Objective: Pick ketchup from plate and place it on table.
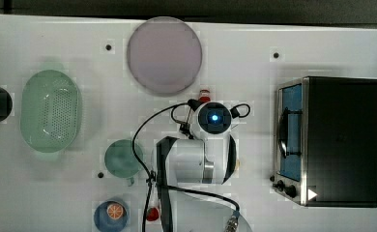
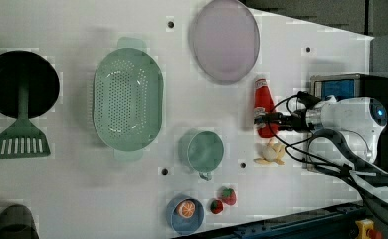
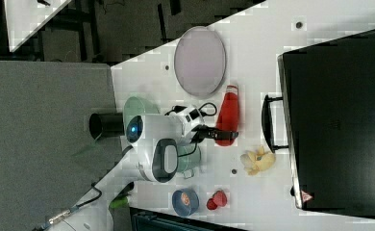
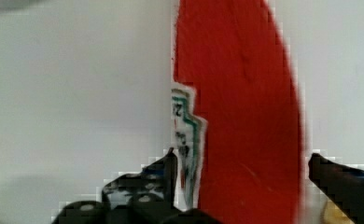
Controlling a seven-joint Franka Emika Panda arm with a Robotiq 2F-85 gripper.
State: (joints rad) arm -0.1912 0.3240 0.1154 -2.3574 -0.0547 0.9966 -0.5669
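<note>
From my seat, the big white worktop [image 2: 82, 199] has the flat round greyish-lilac plate [image 2: 225, 40] sitting bare. Just beside its rim, off the plate, the small red ketchup squeeze bottle with the white cap [image 2: 263, 105] lies on the worktop. My gripper [image 4: 241, 175] is spread around the bottle's lower body; in the wrist view I see a gap at one finger [image 4: 332, 175], so not pinching.

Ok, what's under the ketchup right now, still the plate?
No. The ketchup lies on the white table, just past the rim of the plate, whose surface is bare. The gripper straddles the bottle's lower end, hiding the table right there.
</note>
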